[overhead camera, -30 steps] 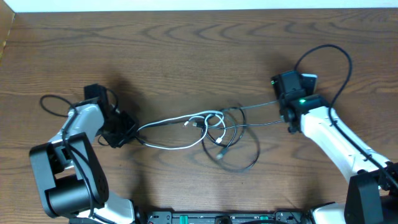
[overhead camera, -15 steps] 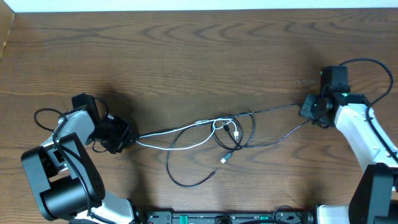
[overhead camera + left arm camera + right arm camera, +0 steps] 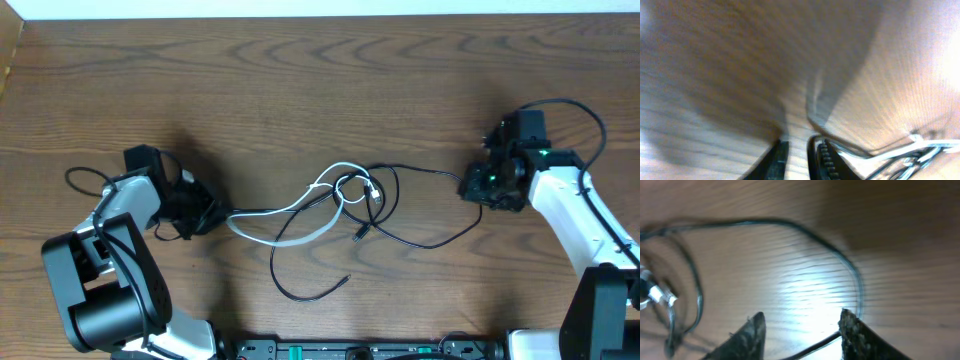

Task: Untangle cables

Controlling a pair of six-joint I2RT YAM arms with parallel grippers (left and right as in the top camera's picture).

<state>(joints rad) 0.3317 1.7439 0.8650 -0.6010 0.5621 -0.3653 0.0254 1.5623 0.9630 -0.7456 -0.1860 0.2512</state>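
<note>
The left arm (image 3: 125,200) and right arm (image 3: 570,205) have white link shells and black joint housings. The left base motor (image 3: 100,315) is a black cylinder. A thick black left wire (image 3: 72,179) and right wire (image 3: 572,100) loop off the wrists. A green lamp (image 3: 493,181) glows on the right wrist. The left gripper (image 3: 797,145) and right gripper (image 3: 802,322) have black fingers (image 3: 826,156) with a toothed inner face.

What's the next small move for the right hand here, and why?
Probably open the right hand further to let go of the black cable, then move in to the tangle. The knot at mid-table is looped and slack. The left hand seems to be letting go of the cables too, and a new hold at the knot would let the right arm draw the strand outward.
</note>
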